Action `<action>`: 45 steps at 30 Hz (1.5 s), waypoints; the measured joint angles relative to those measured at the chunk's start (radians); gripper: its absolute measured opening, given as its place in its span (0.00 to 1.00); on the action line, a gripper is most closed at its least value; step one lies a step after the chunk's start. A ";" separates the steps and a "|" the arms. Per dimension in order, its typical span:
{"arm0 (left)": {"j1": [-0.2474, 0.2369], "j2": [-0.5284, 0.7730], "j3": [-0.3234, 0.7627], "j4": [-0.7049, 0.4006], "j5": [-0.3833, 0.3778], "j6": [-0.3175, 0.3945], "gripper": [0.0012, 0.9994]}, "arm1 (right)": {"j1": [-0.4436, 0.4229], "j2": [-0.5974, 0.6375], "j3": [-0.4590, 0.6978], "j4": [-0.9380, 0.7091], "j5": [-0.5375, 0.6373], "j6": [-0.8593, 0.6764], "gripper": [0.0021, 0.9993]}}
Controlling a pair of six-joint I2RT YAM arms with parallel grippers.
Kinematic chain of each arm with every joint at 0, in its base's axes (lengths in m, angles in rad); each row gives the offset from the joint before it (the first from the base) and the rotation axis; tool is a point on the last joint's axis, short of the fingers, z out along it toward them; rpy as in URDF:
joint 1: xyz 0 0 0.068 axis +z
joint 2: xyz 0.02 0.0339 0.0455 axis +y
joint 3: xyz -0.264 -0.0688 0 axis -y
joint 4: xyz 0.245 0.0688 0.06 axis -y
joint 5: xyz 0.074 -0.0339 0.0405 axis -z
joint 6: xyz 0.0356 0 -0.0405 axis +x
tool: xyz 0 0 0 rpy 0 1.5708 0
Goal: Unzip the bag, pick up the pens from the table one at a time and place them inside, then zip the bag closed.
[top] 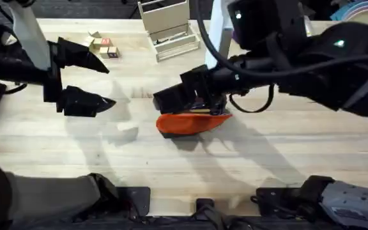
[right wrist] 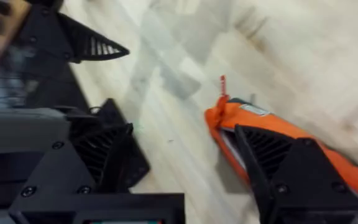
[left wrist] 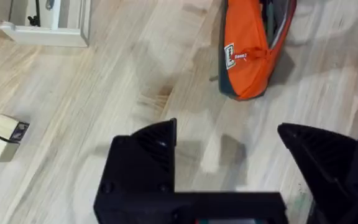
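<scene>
1. the bag [top: 193, 122] lies near the middle of the worktop [top: 267, 160], right under my right gripper [top: 200, 101].
2. in the left wrist view its zip gapes; no pens lie loose on the worktop.
3. left gripper [top: 98, 83] hovers well apart, jaws spread, holding nothing.
4. right jaws spread astride the bag's end.
5. i judge it soft, light and likely to slide: pin the fabric, pinch the small red pull tab [right wrist: 222, 83].

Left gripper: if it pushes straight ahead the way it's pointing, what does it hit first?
Likely the bag. The left gripper, fingers open, points across bare table toward the orange pouch's near end; nothing lies between, though height above the table is unclear.
</scene>
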 joint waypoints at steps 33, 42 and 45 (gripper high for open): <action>0.000 0.000 0.000 0.000 0.000 0.000 1.00 | 0.275 0.000 0.100 -0.074 0.532 -0.095 1.00; 0.000 0.000 0.000 0.000 0.000 0.000 1.00 | 0.277 0.000 0.100 -0.074 0.535 -0.089 1.00; 0.000 0.000 0.000 0.000 0.000 0.000 1.00 | 0.277 0.000 0.100 -0.074 0.535 -0.078 1.00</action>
